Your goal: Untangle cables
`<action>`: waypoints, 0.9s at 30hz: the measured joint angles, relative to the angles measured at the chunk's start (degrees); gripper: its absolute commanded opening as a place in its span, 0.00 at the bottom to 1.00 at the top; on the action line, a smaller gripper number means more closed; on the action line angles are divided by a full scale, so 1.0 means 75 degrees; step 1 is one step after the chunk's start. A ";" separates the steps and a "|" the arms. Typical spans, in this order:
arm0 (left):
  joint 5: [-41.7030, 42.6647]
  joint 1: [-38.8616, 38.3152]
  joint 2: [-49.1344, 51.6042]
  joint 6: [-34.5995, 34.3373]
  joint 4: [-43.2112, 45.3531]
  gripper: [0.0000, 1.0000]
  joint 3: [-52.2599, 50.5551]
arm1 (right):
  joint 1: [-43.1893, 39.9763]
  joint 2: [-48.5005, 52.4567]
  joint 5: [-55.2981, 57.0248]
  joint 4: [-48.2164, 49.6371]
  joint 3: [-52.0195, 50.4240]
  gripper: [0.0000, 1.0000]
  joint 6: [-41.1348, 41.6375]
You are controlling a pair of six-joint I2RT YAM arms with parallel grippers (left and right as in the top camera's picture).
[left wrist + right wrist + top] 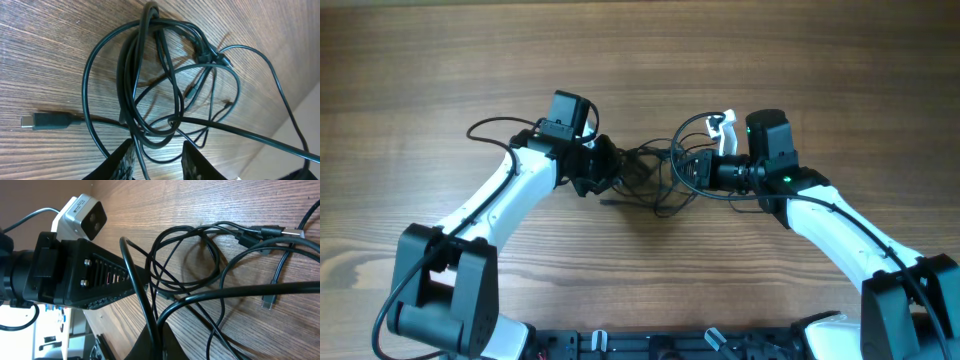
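The cables (648, 176) lie as a small black tangle on the wooden table between my two grippers. In the left wrist view the cables (150, 85) form overlapping loops, with a USB plug (42, 121) lying off to the left. My left gripper (159, 162) is open at the tangle's near edge, and one thin strand runs loosely between its fingers (122, 160). My right gripper (157, 340) is shut on two strands of the cables (200, 260), which rise out from between its jaws. Two plug ends (272, 231) lie at the right. From above, the left gripper (600, 170) and right gripper (688, 168) face each other.
The left arm's black gripper body (75, 275) and its white camera (82, 215) stand close across the tangle. The arm's own thick cable (490, 128) loops out at the left. A black rail (650, 345) runs along the table's front edge.
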 measured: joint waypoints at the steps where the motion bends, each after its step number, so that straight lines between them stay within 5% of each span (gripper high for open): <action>1: -0.0082 -0.0044 0.0000 -0.0035 -0.0003 0.34 0.0000 | 0.0000 0.0000 0.0000 -0.0023 0.0000 0.04 -0.0003; 27: -0.1719 -0.0495 0.0032 -0.0941 0.0323 0.36 0.0000 | 0.0000 0.0000 0.0000 -0.0236 0.0000 0.04 -0.0003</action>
